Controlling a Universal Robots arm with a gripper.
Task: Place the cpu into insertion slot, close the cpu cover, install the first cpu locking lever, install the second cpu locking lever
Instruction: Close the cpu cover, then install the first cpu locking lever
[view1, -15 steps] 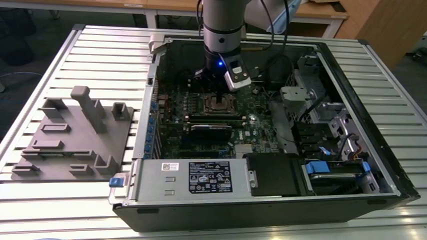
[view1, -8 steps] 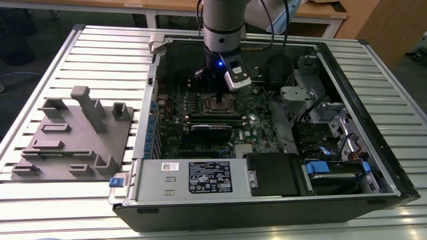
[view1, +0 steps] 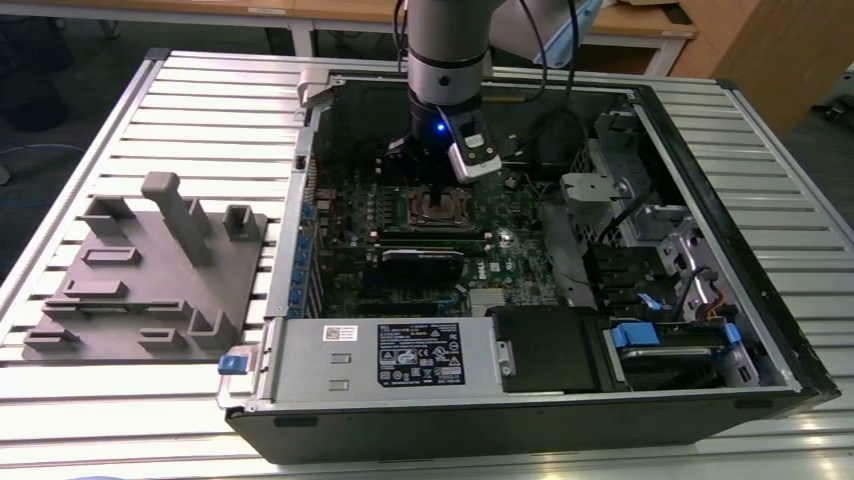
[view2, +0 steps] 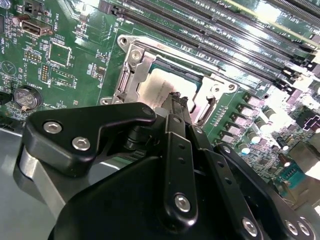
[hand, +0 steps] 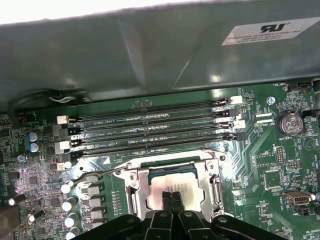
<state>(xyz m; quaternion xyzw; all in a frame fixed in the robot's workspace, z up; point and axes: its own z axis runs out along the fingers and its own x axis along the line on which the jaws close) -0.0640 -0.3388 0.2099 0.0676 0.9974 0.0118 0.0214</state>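
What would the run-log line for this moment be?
tool: shut, tips over cpu | cpu: seated, framed by cpu cover | cpu cover: lying flat

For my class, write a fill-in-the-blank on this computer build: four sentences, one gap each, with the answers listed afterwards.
1. The cpu cover frames the silver ___.
2. Directly above it hangs the gripper, which is ___.
3. The grey fixture block stands at the exterior view's ___ of the computer case.
4. The motherboard is coloured ___.
Missing words: cpu; shut; left; green.
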